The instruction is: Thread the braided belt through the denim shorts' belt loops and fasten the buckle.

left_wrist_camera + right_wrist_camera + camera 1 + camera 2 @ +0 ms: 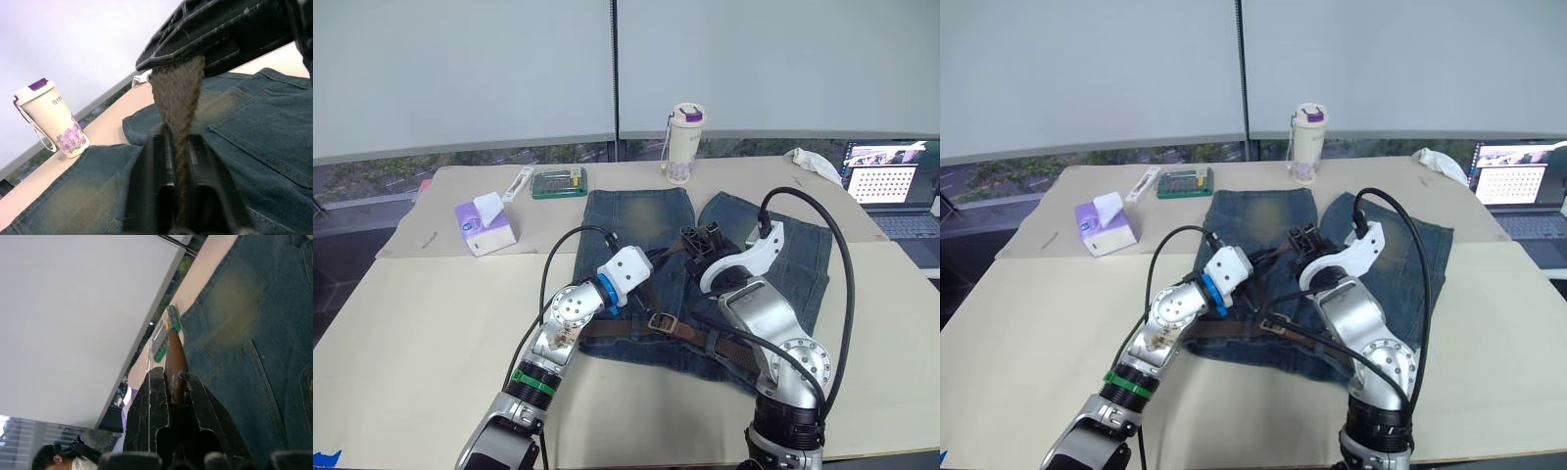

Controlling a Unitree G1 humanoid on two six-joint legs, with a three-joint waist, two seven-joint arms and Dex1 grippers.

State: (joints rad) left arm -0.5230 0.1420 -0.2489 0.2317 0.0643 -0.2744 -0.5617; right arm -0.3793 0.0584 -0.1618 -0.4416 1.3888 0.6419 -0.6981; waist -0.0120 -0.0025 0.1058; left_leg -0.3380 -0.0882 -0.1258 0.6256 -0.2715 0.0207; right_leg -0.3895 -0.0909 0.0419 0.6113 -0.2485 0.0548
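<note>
Blue denim shorts (705,255) lie flat on surface, legs pointing toward flowered cup (684,143). Braided belt (636,329) runs along waistband, at shorts' edge farthest from cup; buckle (663,321) rests mid-waistband. Belt's free end lifted above shorts, toward cup. Left gripper (178,147) fingers clamped on strap; right gripper (175,387) fingers pinch same strap just beyond. Likely two-point hold keeps end taut for aiming. Cannot tell how many belt loops already threaded. Buckle appears unfastened.
</note>
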